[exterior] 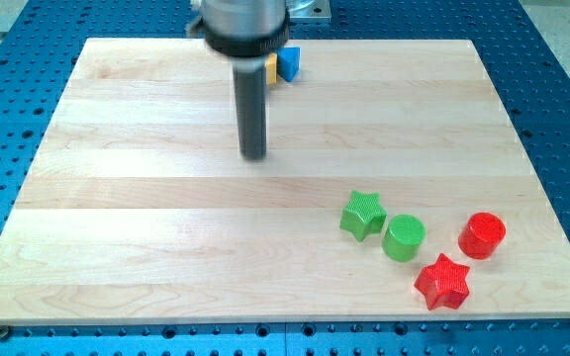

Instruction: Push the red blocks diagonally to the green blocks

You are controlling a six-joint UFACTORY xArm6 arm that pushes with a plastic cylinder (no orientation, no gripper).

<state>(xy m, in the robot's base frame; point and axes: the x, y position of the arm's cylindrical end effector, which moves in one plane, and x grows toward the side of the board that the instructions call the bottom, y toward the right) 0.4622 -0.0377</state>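
A green star [362, 215] and a green cylinder [404, 237] sit side by side at the view's lower right. A red cylinder [482, 235] stands to the right of the green cylinder, apart from it. A red star [443, 282] lies just below and right of the green cylinder, close to it. My tip [253, 155] rests on the board near the upper middle, far up and left of all these blocks, touching none.
A blue block [289, 62] and a yellow block [271, 71] sit at the board's top edge, partly hidden behind the rod. The wooden board [117, 218] lies on a blue perforated table.
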